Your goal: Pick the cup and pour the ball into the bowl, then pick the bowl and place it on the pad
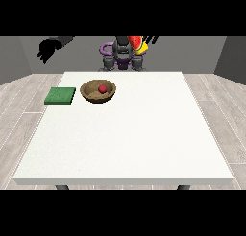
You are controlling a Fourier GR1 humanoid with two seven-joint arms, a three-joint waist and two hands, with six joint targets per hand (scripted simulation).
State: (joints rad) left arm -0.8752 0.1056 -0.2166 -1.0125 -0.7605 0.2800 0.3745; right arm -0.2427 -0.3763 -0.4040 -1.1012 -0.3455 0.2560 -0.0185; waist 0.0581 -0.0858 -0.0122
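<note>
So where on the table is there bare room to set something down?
Everything in front of the bowl and green pad, down to the near edge, and the table's whole view-right side. Only the far view-left corner is occupied; the red ball lies in the bowl.

worktop (144, 134) white, matt, finely speckled. bowl (91, 97) brown, wood-like, dull grain. ball (102, 88) red, smooth. pad (60, 96) green, matt, faintly rough like cloth. cup (139, 44) red and yellow, smooth. floor (19, 105) pale planks.

White table (144, 144) on pale plank floor (19, 100), grey walls (14, 57)
</note>
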